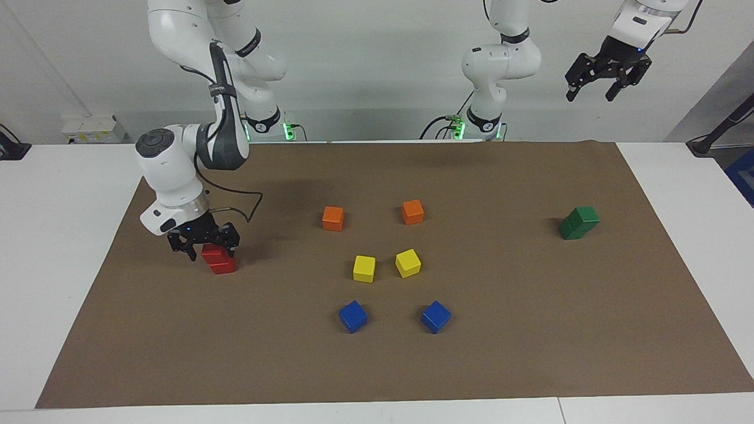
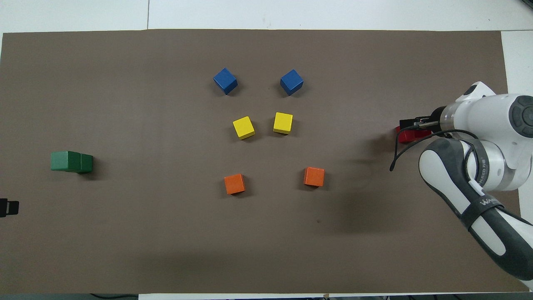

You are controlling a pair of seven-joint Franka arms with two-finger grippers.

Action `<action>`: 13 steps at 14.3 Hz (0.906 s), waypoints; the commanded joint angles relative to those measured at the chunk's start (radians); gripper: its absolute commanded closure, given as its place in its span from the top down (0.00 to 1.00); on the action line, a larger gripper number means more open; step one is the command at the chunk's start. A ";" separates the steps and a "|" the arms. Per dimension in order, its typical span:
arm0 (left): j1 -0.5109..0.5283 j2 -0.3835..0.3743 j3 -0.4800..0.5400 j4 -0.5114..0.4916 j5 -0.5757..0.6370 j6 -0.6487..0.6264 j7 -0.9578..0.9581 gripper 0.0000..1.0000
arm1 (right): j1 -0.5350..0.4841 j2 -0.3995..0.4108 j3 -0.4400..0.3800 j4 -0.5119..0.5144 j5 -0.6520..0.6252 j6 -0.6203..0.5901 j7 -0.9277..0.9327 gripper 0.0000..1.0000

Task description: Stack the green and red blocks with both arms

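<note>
I counted two red blocks (image 1: 219, 259) stacked under my right gripper (image 1: 204, 246), its fingers spread apart, seemingly clear; two green blocks (image 1: 579, 222) stacked; two orange, yellow, blue cubes each; left gripper (image 1: 607, 75) aloft, fingers apart; brown mat (image 1: 506, 353), white wall

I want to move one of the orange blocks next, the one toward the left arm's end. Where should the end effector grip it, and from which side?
Grip the orange block on two opposite flat side faces, coming straight down from above. It sits flat on the brown mat, apart from its neighbours, turned slightly, so turn the fingers to match.
</note>
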 commanded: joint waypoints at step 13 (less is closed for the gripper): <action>0.004 -0.019 -0.005 -0.007 0.010 -0.011 -0.009 1.00 | -0.004 -0.170 0.083 0.455 0.060 -0.729 -0.011 1.00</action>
